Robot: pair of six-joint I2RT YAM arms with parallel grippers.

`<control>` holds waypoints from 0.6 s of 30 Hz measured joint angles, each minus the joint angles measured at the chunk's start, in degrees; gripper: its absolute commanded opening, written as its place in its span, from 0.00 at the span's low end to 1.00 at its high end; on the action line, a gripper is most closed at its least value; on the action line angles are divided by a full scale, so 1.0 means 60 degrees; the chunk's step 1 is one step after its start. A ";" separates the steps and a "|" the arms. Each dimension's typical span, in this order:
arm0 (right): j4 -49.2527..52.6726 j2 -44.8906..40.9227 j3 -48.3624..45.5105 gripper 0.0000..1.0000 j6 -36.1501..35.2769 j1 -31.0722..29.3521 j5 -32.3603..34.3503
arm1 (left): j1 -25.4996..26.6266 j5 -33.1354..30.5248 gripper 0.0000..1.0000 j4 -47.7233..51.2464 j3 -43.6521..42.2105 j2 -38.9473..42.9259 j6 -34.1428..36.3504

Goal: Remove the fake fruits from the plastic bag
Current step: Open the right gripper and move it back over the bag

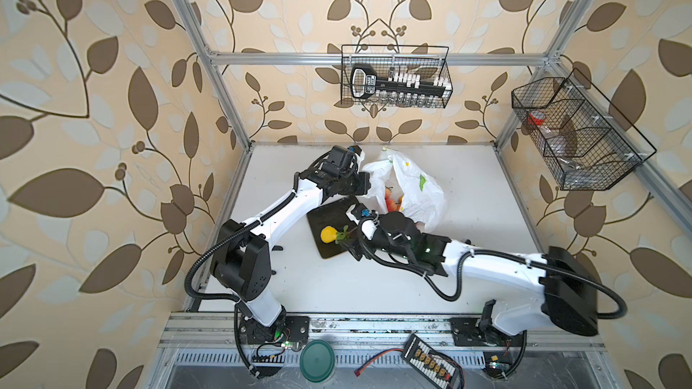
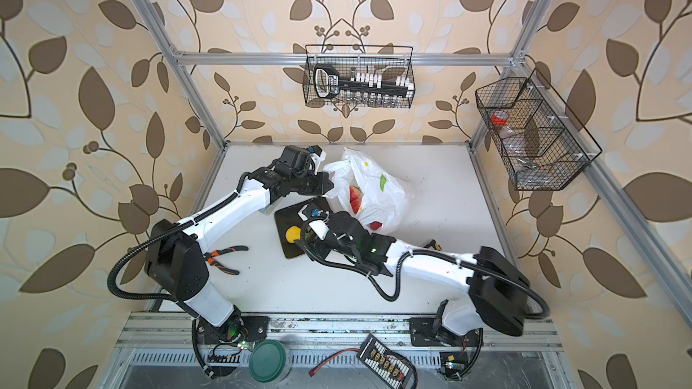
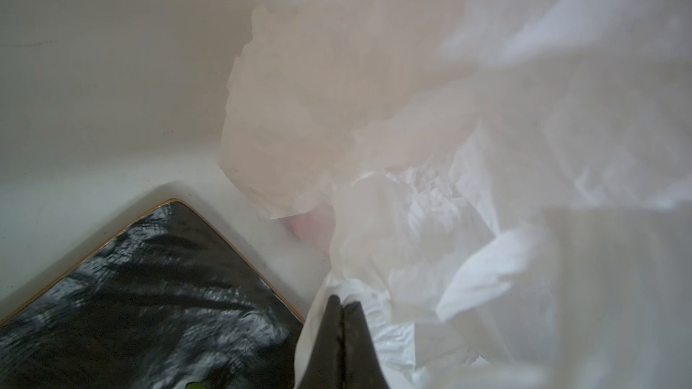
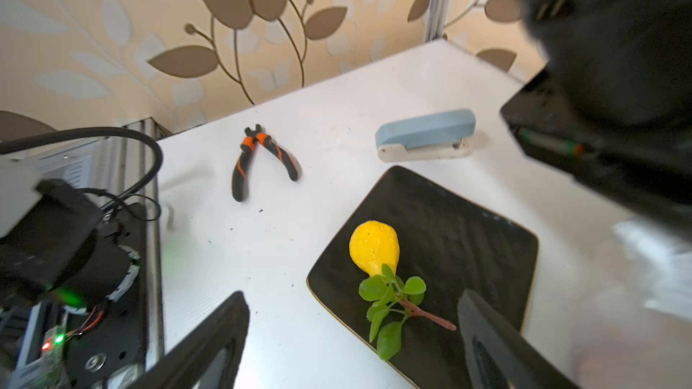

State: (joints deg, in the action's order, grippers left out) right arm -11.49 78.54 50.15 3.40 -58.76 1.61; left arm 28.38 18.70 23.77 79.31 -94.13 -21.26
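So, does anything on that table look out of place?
Only the orange-handled pliers and a blue stapler, lying on the white table beside the dark tray: workshop tools near the toy fruit. Nothing looks spilled or broken.

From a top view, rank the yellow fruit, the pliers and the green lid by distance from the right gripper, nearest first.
1. Yellow fruit, on the dark tray, right by the right gripper.
2. Pliers, on the table, farther left.
3. Green lid, past the table's front edge.
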 measured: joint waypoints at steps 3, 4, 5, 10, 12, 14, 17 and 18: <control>0.0805 -0.1209 -0.0018 0.64 0.0044 -0.0004 0.0302 | 0.0004 0.0277 0.00 -0.0069 -0.0102 0.0018 -0.0047; 0.1155 -0.1559 -0.0004 0.59 0.0073 0.0000 0.0597 | 0.0004 0.0364 0.00 -0.0109 -0.0160 0.0036 -0.0066; 0.1519 -0.1829 0.0036 0.55 0.0080 0.0011 0.0936 | 0.0004 0.0426 0.00 -0.0157 -0.0233 0.0058 -0.0109; 0.3231 -0.2197 0.0634 0.45 -0.0291 0.0463 0.2379 | 0.0011 0.0765 0.00 -0.0233 -0.0623 0.0390 -0.0313; 0.3614 -0.2058 0.0841 0.42 -0.0499 0.0834 0.2652 | 0.0029 0.0867 0.00 -0.0229 -0.0783 0.0634 -0.0379; 0.3901 -0.1770 0.1042 0.41 -0.0663 0.1217 0.2787 | 0.0058 0.0907 0.00 -0.0222 -0.0892 0.0885 -0.0463; 0.4207 -0.1107 0.1348 0.39 -0.1049 0.1537 0.3027 | 0.0149 0.0907 0.00 -0.0222 -0.0951 0.1184 -0.0528; 0.4233 -0.0918 0.1359 0.39 -0.1228 0.1570 0.3093 | 0.0193 0.0907 0.00 -0.0237 -0.0973 0.1268 -0.0550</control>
State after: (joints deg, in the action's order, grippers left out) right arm 13.91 73.03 58.30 -3.97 -49.34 20.16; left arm 29.54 24.14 22.35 73.47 -86.52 -24.56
